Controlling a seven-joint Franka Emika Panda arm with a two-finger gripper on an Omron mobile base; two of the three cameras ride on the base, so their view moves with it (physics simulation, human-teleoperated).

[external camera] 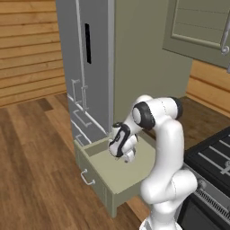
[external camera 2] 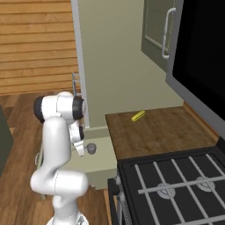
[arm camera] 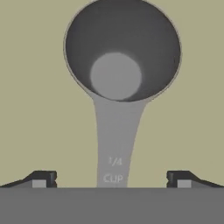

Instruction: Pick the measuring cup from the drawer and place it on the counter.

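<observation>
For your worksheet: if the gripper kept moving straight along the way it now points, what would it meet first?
Most likely the measuring cup's handle, which runs between the open gripper's fingertips in the hand view. The drawer floor lies just beyond. How much gap remains is unclear.

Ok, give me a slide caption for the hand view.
Open jaws straddle the handle of the measuring cup lying on the drawer floor.

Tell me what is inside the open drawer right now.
The drawer holds the measuring cup, lying on its pale floor, bowl up and empty, handle marked 1/4 CUP. The open gripper hangs above the handle. The arm covers part of the drawer's inside.
</observation>
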